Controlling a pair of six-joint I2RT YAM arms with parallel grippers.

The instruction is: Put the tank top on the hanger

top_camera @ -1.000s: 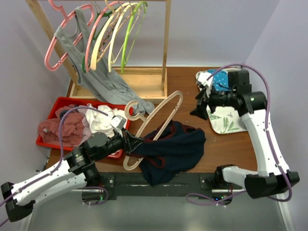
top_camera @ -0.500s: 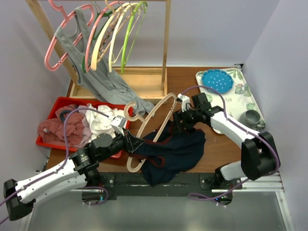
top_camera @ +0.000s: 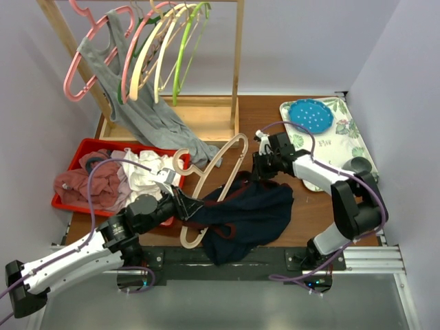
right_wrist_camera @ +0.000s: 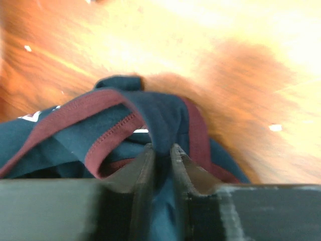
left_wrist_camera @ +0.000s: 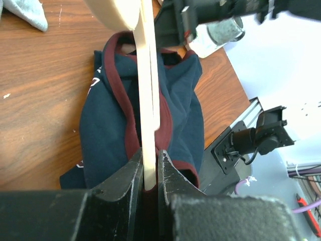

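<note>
Surface: brown wood [top_camera: 323,199]; its near edge shows between the arm bases.
Rack: a wooden frame [top_camera: 237,62] at the far left, its top cut off by the picture's edge. It carries a pink hanger [top_camera: 86,62] with a grey tank top [top_camera: 137,103] draped down to the rack's base, and pale yellow and green hangers [top_camera: 168,48] beside it.
Tank top: the navy top with dark red trim [top_camera: 254,210] lies crumpled on the surface near the front, between the two arms. Its shape is hard to read in the folds.
Red bin: the bin [top_camera: 75,155] sits at the left and holds a dusty pink garment [top_camera: 86,182] and a white garment [top_camera: 141,172]. Its near right corner is hidden by the left arm.
Tray: a leaf-patterned tray [top_camera: 347,130] at the far right holds a blue plate [top_camera: 311,115] and a grey cup [top_camera: 357,165], which is partly behind the right arm.
Hanger: the tan hanger [top_camera: 220,168] lies tilted, its hook towards the bin. Its lower half runs under part of the tank top, with dark red trim lying against it.
Left gripper: the gripper [top_camera: 187,206] is clamped on the hanger's thin bar, seen clearly from the left wrist [left_wrist_camera: 149,173].
Right gripper: the gripper [top_camera: 256,172] is at the tank top's far edge. The right wrist view is blurred, but the fingers [right_wrist_camera: 143,163] are pinched together on a navy fold.
</note>
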